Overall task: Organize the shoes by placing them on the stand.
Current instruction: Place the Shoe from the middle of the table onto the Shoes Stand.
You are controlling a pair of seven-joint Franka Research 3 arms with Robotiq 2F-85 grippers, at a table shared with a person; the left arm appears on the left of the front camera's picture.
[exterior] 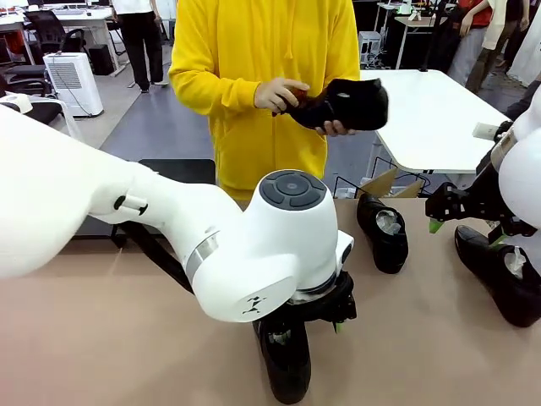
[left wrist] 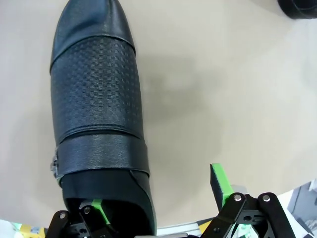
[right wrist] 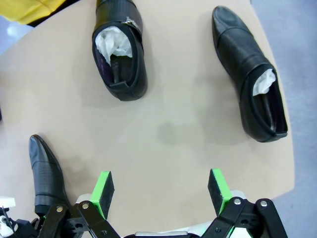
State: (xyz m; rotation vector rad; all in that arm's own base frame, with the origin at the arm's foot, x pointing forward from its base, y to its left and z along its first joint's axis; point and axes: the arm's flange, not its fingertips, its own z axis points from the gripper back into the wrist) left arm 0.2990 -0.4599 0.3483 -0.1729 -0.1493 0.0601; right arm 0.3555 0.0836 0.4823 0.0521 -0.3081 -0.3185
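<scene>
1. Front view: the left gripper [exterior: 308,320] hangs over the near shoe [exterior: 286,364] at the table's [exterior: 127,338] near edge. A person's hands [exterior: 279,95] hold the held shoe [exterior: 351,103] beyond the far edge. The middle shoe [exterior: 385,233] lies by the far edge. The right shoe [exterior: 503,275] lies at the right edge, beside the right gripper [exterior: 439,216].
2. Left wrist view: the fingers are spread wide. One green pad [left wrist: 97,208] sits inside the near shoe's heel opening, and the other is outside over bare table. They are not clamped.
3. Right wrist view: the fingers [right wrist: 104,191] are spread wide with nothing between them. The middle shoe and right shoe each hold crumpled white paper [right wrist: 116,42].
</scene>
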